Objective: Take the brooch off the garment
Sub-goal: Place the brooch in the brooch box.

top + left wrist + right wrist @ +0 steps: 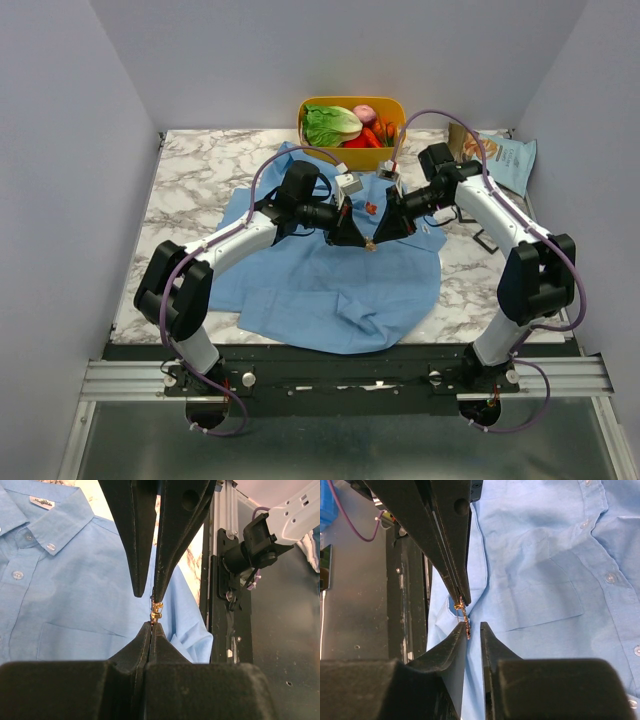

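The garment (320, 290), a light-blue button-up shirt, lies spread on the marble table (190, 180). Both arms meet above its middle. My left gripper (362, 240) is shut on the brooch (370, 244), a tiny gold-tan piece held at its fingertips. The left wrist view shows the brooch (156, 611) sticking out past the shut left gripper (151, 624), above the shirt (75, 590). My right gripper (473, 626) faces it with a narrow gap between its fingers. The brooch's (463, 614) free end rests against the inner side of one right finger.
A red-orange flower-like ornament (371, 208) sits on the shirt just behind the grippers. A yellow basket (350, 99) of vegetables stands at the back. A snack bag (505, 155) lies at the back right. The table's front rail shows in both wrist views.
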Action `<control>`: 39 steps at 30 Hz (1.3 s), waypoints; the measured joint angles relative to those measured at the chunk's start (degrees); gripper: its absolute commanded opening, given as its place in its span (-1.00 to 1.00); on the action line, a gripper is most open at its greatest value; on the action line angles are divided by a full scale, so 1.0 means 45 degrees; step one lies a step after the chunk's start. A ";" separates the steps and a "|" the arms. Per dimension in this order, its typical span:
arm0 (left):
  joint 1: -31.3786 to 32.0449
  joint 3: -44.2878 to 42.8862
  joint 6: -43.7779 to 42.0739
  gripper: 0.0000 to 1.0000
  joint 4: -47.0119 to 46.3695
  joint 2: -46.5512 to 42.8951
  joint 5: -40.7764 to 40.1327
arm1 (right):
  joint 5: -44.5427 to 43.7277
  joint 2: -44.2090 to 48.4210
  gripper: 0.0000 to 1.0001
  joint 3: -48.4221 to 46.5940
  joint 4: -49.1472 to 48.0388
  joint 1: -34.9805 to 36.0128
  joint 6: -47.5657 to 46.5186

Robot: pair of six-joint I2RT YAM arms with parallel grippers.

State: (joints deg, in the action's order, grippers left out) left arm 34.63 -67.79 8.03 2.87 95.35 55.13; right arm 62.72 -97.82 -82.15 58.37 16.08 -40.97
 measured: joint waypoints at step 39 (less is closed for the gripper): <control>-0.0015 0.0000 0.0049 -0.94 0.0355 0.0078 0.0000 | 0.0092 -0.0340 -0.99 -0.0053 0.0199 0.0277 -0.0073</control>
State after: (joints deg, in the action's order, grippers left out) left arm 34.57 -67.79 8.25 4.47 95.70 55.13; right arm 63.13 -99.35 -82.39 59.27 17.32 -41.30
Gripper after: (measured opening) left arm 0.010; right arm 0.013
